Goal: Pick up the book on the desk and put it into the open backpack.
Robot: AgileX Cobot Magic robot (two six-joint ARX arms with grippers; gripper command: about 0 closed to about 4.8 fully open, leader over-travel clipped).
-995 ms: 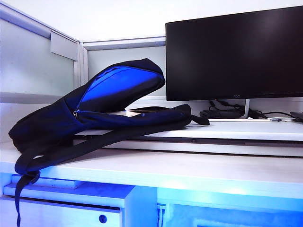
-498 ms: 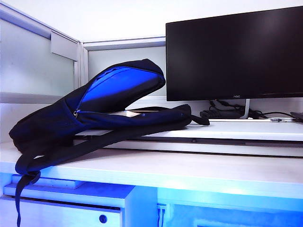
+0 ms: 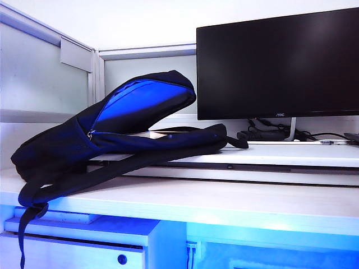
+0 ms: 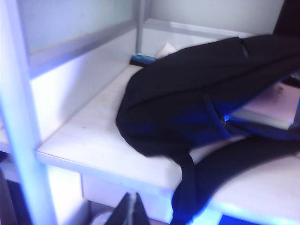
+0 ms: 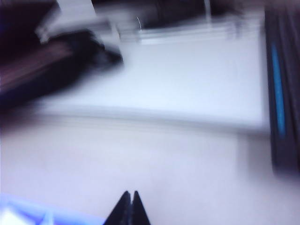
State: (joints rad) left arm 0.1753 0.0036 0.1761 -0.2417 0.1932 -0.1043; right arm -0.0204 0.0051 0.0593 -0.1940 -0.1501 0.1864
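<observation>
The dark navy backpack [image 3: 112, 134] lies on the white desk [image 3: 224, 204], its flap raised and the blue lining showing. A pale book [image 3: 152, 134] lies inside the opening; the left wrist view shows its pinkish cover [image 4: 276, 104] within the backpack [image 4: 187, 98]. My left gripper [image 4: 131, 197] is shut and empty, raised above desk height, apart from the bag. The right gripper [image 5: 129, 194] is shut on nothing too, over the bare desk top [image 5: 154, 154] in a blurred view. Neither gripper shows in the exterior view.
A large black monitor [image 3: 277, 61] stands on the raised shelf tier [image 3: 291, 154] with cables behind its foot. Partition walls [image 3: 45, 73] close the left and back. A long strap [image 3: 25, 224] hangs over the front edge above white drawers [image 3: 67, 252]. A dark keyboard-like edge [image 5: 281, 93] lies in the right wrist view.
In the exterior view nothing has visibly moved; the backpack and the book in it lie as before.
</observation>
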